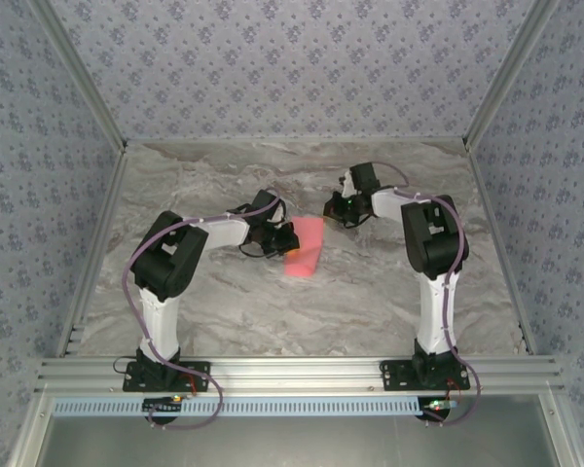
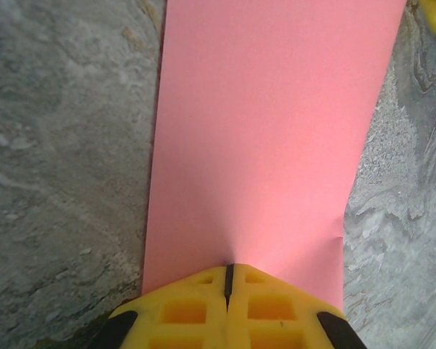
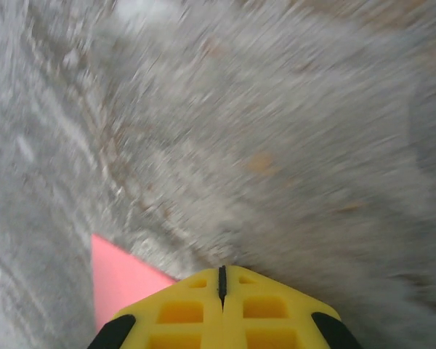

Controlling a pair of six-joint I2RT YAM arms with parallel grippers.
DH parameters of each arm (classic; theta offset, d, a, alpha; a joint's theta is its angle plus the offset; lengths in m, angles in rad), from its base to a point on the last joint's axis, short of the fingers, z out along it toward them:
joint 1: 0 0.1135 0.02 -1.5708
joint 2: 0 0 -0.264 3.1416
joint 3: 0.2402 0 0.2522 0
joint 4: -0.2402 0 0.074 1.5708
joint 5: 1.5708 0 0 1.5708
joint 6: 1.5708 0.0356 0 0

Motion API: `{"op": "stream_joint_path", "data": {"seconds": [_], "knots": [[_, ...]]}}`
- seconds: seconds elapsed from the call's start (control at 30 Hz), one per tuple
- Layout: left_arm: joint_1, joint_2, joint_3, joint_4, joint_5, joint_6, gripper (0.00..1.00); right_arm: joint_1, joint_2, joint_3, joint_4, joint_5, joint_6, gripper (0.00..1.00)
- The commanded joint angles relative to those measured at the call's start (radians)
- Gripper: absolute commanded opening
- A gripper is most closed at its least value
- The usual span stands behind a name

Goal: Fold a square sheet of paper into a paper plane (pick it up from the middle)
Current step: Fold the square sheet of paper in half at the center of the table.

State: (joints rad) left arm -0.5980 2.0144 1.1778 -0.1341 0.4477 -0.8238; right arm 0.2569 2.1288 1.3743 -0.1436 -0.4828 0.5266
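From above we see the paper [image 1: 304, 249] mid-bench [image 1: 224, 321]. Up close, the left tool [image 2: 229, 267], jaws together, touches it; the right tool [image 3: 221, 270], jaws together, is over blurred bench beside its corner.

Looks like a robotics lab test booth, tbh: marble-look table [image 1: 273, 321] boxed in by floral-papered walls [image 1: 273, 68], aluminium rail [image 1: 302, 370] along the near edge, left arm [image 1: 165, 263] and right arm [image 1: 433, 243] bolted on.

grey marbled table [image 1: 273, 311]; salmon-pink sheet of paper [image 1: 305, 247] on it
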Motion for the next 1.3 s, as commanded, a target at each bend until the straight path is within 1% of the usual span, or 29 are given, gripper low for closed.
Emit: {"op": "stream_joint_path", "data": {"seconds": [0.0,0.13,0.27,0.33,0.4,0.47,0.67,0.97,1.13,1.27], "knots": [[-0.014,0.106,-0.1,-0.291,-0.162,-0.001,0.0,-0.031,-0.03,0.018,-0.028,0.083,-0.008,0.0],[-0.016,0.103,-0.101,-0.289,-0.164,-0.004,0.0,-0.007,-0.126,-0.033,-0.037,0.018,-0.015,0.0],[-0.016,0.098,-0.102,-0.282,-0.174,-0.005,0.0,0.058,-0.221,-0.164,-0.023,-0.049,0.005,0.0],[-0.016,0.099,-0.101,-0.279,-0.179,-0.005,0.0,0.096,-0.25,-0.235,-0.006,-0.061,0.025,0.0],[-0.016,0.099,-0.102,-0.275,-0.181,-0.003,0.0,0.136,-0.265,-0.264,-0.011,-0.082,0.03,0.0],[-0.017,0.098,-0.103,-0.272,-0.186,-0.003,0.0,0.165,-0.271,-0.281,-0.023,-0.076,0.034,0.0],[-0.023,0.09,-0.119,-0.254,-0.197,-0.016,0.0,0.21,-0.242,-0.319,-0.017,-0.08,0.049,0.0],[-0.031,0.093,-0.13,-0.238,-0.213,-0.031,0.0,0.216,-0.233,-0.389,-0.045,-0.076,0.017,0.0],[-0.031,0.096,-0.135,-0.24,-0.225,-0.034,0.0,0.198,-0.258,-0.455,-0.05,-0.086,0.002,0.0],[-0.032,0.096,-0.142,-0.233,-0.228,-0.037,0.0,0.172,-0.304,-0.532,-0.06,-0.119,-0.025,0.0]]}}
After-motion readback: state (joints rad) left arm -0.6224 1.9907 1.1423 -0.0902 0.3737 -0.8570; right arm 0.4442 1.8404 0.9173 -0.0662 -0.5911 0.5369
